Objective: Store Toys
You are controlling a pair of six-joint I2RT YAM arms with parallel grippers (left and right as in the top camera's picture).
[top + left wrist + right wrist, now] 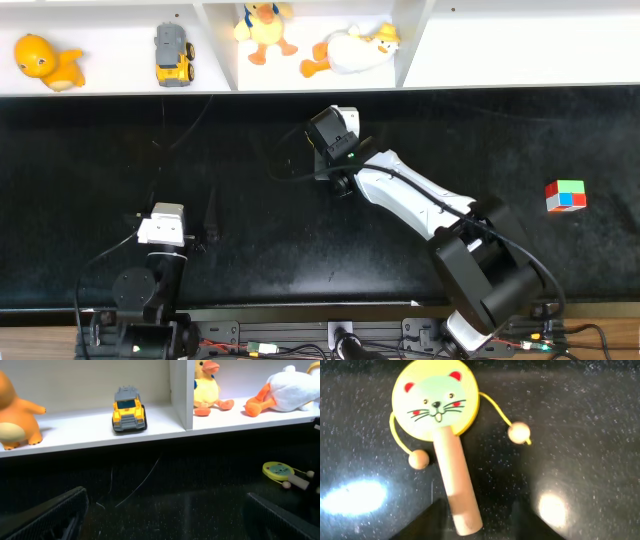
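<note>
In front of the left part of the shelf (110, 80), the left pincer (165, 497) is held wide open, with nothing in it. In front of the shelf's middle, the cat drum (445, 445) is laid flat on the tabletop (250, 240), and the right pincer (477, 522) is held open over its stick. The round stick could be nipped off-centre and slip out, or a bead string could be snagged.

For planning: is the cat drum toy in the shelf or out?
Out: the drum toy lies flat on the black table, under the right gripper.
</note>
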